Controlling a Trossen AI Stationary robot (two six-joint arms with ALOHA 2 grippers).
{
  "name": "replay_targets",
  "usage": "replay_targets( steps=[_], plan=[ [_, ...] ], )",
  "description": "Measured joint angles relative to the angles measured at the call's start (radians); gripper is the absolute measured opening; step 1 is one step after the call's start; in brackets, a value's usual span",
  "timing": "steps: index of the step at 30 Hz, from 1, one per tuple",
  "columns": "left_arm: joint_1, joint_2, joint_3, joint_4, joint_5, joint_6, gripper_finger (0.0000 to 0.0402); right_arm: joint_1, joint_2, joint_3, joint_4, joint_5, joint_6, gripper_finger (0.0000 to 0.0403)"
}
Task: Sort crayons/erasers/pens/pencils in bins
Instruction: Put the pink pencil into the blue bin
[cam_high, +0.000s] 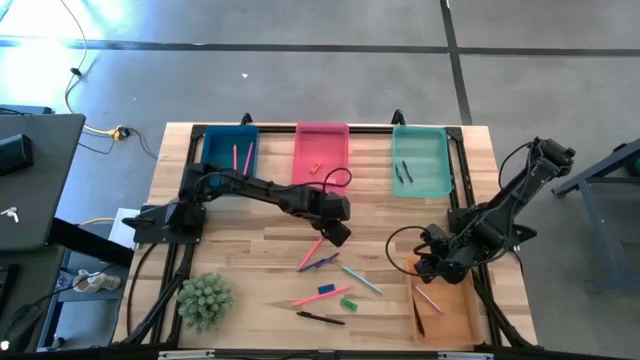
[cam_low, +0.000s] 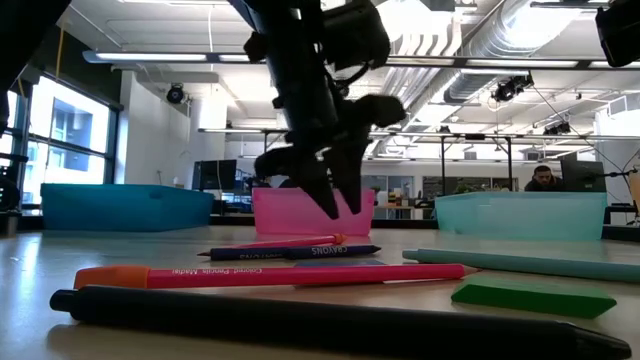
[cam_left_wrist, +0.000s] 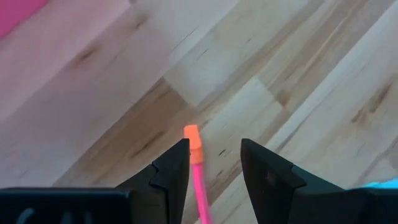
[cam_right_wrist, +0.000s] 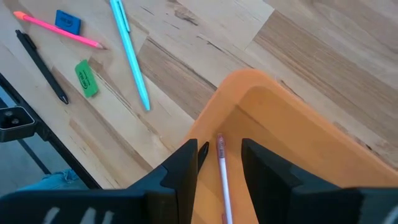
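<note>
The left pincer (cam_high: 336, 231) hangs over the middle of the desk (cam_high: 250, 270), jaws spread astride the orange-tipped end of a pink pencil (cam_left_wrist: 198, 171) lying flat, not yet pinched. On the near side lie a blue crayon (cam_low: 290, 252), a teal pen (cam_high: 361, 280), a blue eraser (cam_high: 326, 290) and a green eraser (cam_high: 348, 303). The pink bin (cam_high: 321, 152) sits at the far edge. The right pincer (cam_right_wrist: 219, 163), also parted, hovers over the orange bin (cam_right_wrist: 280, 124). Closing off-centre could roll the thin pencil away or nudge the crayon.
</note>
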Motion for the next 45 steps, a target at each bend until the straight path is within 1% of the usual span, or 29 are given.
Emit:
replay_targets(
  steps=[10,16,19,25,28,30,34,36,38,41,45],
  plan=[
    [-0.013,0.076,0.002,0.019,0.006,0.003,0.0131,0.0,0.0,0.0,0.002,0.0,0.008,0.0118],
    [-0.029,0.081,0.002,0.001,-0.07,0.033,0.0125,0.0,0.0,0.0,0.006,0.0,0.008,0.0118],
    [-0.031,0.082,0.002,-0.008,-0.08,0.075,0.0103,0.0,0.0,0.0,0.006,0.0,0.008,0.0118],
    [-0.032,0.083,0.001,-0.02,-0.087,0.126,0.0034,0.0,0.0,0.0,0.008,0.0,0.008,0.0118],
    [-0.03,0.083,0.0,-0.023,-0.059,0.149,0.0011,0.0,0.0,0.0,0.011,0.0,0.008,0.0118],
    [-0.028,0.083,0.0,-0.024,-0.027,0.158,0.0007,0.0,0.0,0.0,0.018,0.0,0.008,0.0118],
    [-0.02,0.061,-0.003,-0.029,0.013,0.202,0.0008,0.0,0.0,0.0,0.034,0.001,0.008,0.0118],
    [-0.021,0.039,-0.01,-0.076,0.033,0.205,0.0008,0.0,0.0,0.0,0.035,0.005,0.008,0.0118],
    [-0.024,0.004,-0.011,-0.083,0.045,0.229,0.0008,0.0,0.001,0.0,0.035,0.006,0.008,0.0118],
    [-0.025,-0.073,-0.005,-0.139,0.029,0.273,0.0008,0.0,0.001,0.0,0.041,0.009,0.009,0.0118],
    [-0.019,-0.159,-0.006,-0.19,-0.035,0.29,0.0008,-0.006,0.001,0.0,0.042,0.012,0.008,0.0118]
  ],
)
